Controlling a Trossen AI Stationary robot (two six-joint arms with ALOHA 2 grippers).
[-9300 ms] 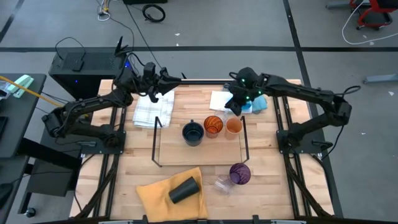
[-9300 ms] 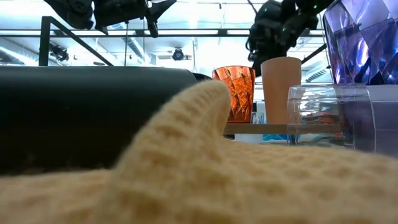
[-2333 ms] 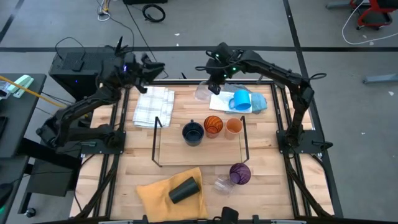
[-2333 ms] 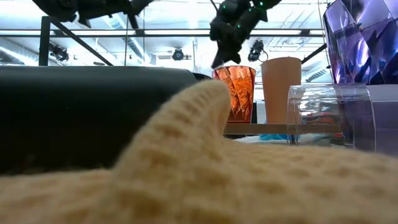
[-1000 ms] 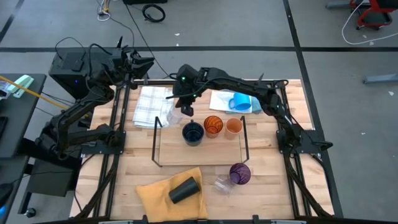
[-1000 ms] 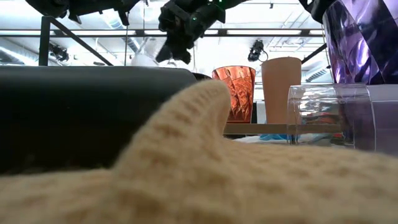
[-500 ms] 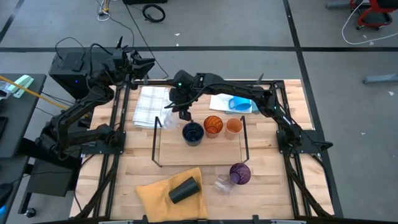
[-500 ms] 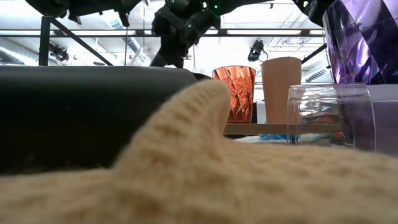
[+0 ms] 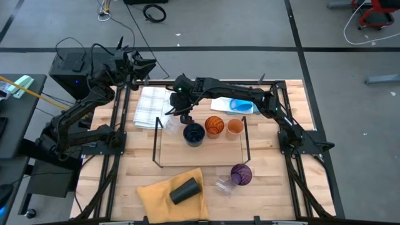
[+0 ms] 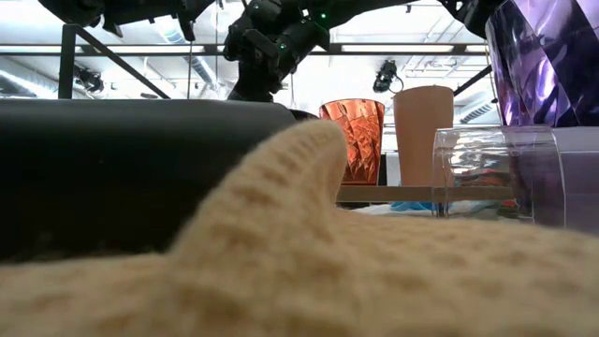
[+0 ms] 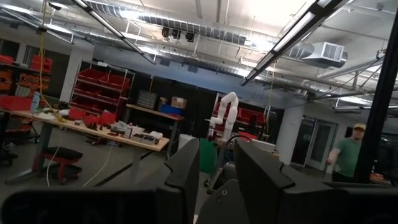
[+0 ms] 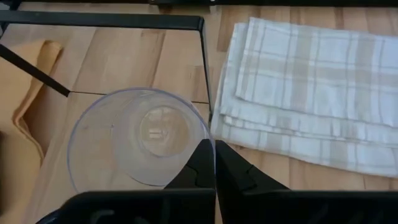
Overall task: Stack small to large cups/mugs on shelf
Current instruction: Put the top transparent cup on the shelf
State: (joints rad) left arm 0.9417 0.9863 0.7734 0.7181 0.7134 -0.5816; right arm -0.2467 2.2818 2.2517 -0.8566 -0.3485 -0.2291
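Observation:
My right gripper (image 9: 177, 115) is shut on a small clear glass (image 12: 140, 137) over the left end of the shelf (image 9: 200, 153), beside its wire end loop (image 12: 202, 56). On the shelf stand a dark navy mug (image 9: 194, 133), a faceted orange cup (image 9: 214, 125) and a plain orange cup (image 9: 235, 127). A bright blue mug (image 9: 240, 105) sits on cloths behind the shelf. A purple cup (image 9: 240, 174), another clear glass (image 9: 224, 185) and a black cup (image 9: 185, 190) lie near the front. My left gripper (image 11: 216, 171) is open, raised beyond the far left corner. My right gripper pinches the clear glass by its rim (image 12: 209, 144), one finger (image 12: 198, 167) inside the glass and one outside. The fingers come slanting down from the table's right and far side. The glass hangs upright, mouth up; whether its base touches the shelf I cannot tell.
A folded plaid cloth (image 9: 153, 106) lies just left of the shelf's far end. The black cup rests on a yellow cloth (image 9: 156, 194) at the front left, which fills the low view (image 10: 328, 253). White and blue cloths (image 9: 222, 100) lie under the blue mug.
My right gripper has carried the clear glass a little toward the table's left edge and down, toward the shelf's left end. In the low view the glass has sunk out of sight behind the black cup.

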